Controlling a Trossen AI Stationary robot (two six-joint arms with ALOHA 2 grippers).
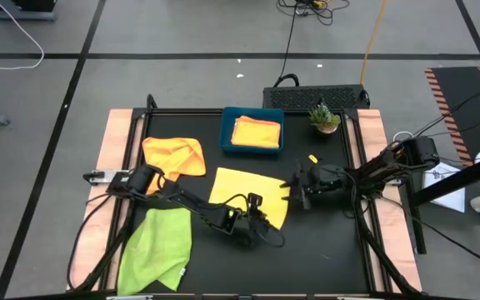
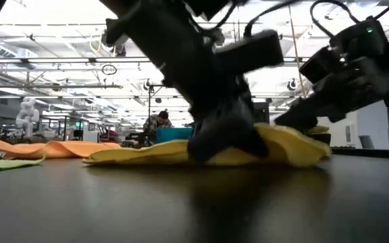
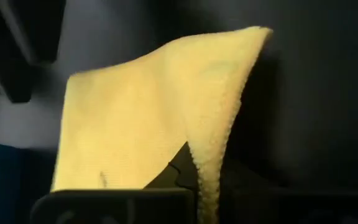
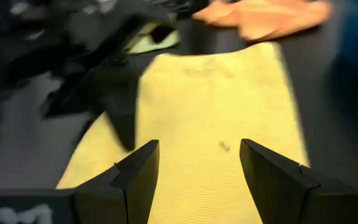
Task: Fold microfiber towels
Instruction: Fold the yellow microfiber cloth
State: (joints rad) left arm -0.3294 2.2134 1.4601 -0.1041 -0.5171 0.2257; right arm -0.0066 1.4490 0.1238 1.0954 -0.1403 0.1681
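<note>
Yellow towel (image 1: 244, 193) lies spread on the black counter (image 1: 323, 250), centre, just in front of the blue tray (image 1: 227, 133). Its near corner is lifted, not flat.

Left end effector (image 1: 252, 225) sits low at the towel's near edge. In the left wrist view a yellow corner (image 3: 166, 124) stands up and drapes close in front of the camera, edge hanging down past the fingers. Looks clamped on that corner, fingers together on the cloth. Low view shows the same: dark arm pressed down onto a raised yellow fold (image 2: 275, 145).

Right end effector (image 1: 300, 190) is at the towel's right edge. Right wrist view shows its two fingers (image 4: 138, 171) spread well apart, yellow cloth flat between them, nothing held.

Other towels:
- Orange towel (image 1: 175, 155), crumpled, on the counter left of the tray, close beside the yellow one.
- Lime green towel (image 1: 158, 248), loosely laid at the near left, partly hanging over the counter's front edge.
- A folded orange towel (image 1: 257, 132) lies inside the tray.

Small potted plant (image 1: 324, 118) stands right of the tray, at the far edge.
</note>
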